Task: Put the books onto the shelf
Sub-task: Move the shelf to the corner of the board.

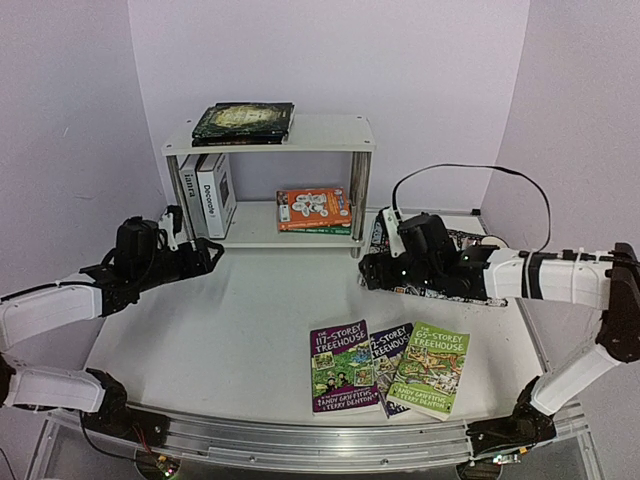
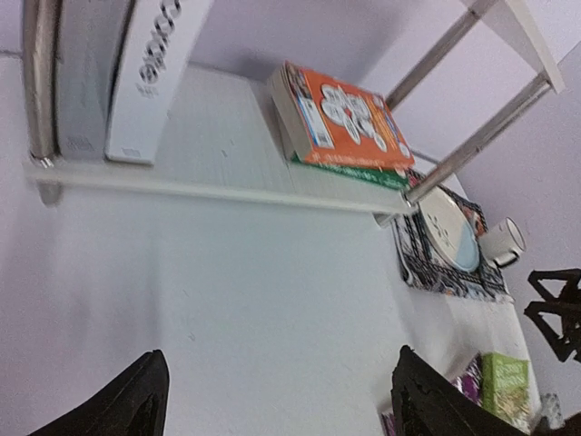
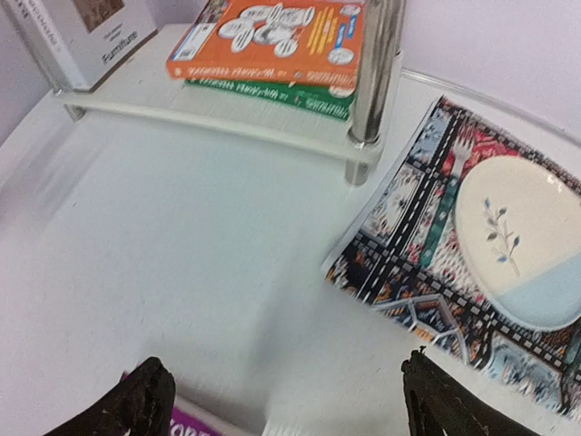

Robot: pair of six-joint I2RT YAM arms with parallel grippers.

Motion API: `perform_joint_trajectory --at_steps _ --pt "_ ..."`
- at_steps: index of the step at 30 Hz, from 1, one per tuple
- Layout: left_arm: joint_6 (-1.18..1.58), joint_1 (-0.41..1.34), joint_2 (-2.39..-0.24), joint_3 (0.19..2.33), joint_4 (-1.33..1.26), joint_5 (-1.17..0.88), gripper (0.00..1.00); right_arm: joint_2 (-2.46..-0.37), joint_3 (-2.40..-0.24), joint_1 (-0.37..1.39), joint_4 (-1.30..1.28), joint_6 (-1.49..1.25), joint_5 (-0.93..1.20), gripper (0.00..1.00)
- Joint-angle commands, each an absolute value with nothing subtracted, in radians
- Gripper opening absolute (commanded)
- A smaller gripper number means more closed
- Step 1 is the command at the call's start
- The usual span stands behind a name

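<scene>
Books lie in four spots. Two dark-covered books (image 1: 245, 122) are stacked flat on the top board of the white two-tier shelf with chrome posts (image 1: 330, 133); their titles are too small to read. Two thick white hardbacks (image 1: 208, 195) stand upright at the left end of the lower board, and the left wrist view cuts off their tops. An orange paperback (image 1: 313, 207) lies flat on a green paperback (image 3: 272, 93) at the right end, so only the green one's edge shows. Three "Storey Treehouse" paperbacks (image 1: 388, 368) lie overlapped on the white table (image 1: 250, 320) near the front; the dark blue middle one is largely covered by its purple and green neighbours.

The left gripper (image 2: 281, 409) hovers in front of the shelf's left end, jaws spread wide and holding nothing. The right gripper (image 3: 290, 409) hangs above the table near the shelf's right post, also wide apart and empty; that view is smeared with blur. The right arm hides most of the dark patterned mat (image 3: 418, 245), which carries a cream plate (image 3: 522, 236).
</scene>
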State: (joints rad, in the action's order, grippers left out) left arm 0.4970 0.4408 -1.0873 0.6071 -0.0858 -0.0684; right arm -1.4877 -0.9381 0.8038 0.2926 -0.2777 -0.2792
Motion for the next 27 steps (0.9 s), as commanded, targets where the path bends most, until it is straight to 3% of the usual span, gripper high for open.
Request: perform_joint_trajectory --at_steps 1,9,14,19,23,27 --pt "0.332 0.303 -1.101 0.651 -0.236 0.038 0.83 -1.597 -1.043 0.717 0.481 -0.152 -0.276 0.85" --pt "0.324 0.078 -1.199 0.737 -0.382 -0.066 0.62 -1.81 -1.265 0.644 0.561 -0.124 -0.196 0.78" --pt "0.28 0.013 -1.281 0.755 -0.495 -0.205 0.56 -1.884 -1.367 0.614 0.581 -0.109 -0.163 0.73" --pt "0.305 -0.067 -1.362 0.773 -0.64 -0.373 0.58 -1.931 -1.441 0.6 0.594 -0.07 -0.169 0.73" --pt "0.312 -0.098 -1.413 0.817 -0.714 -0.502 0.71 -1.953 -1.485 0.587 0.605 -0.061 -0.171 0.72" --pt "0.291 -0.099 -1.424 0.837 -0.76 -0.562 0.74 -1.96 -1.49 0.584 0.634 -0.054 -0.152 0.71"
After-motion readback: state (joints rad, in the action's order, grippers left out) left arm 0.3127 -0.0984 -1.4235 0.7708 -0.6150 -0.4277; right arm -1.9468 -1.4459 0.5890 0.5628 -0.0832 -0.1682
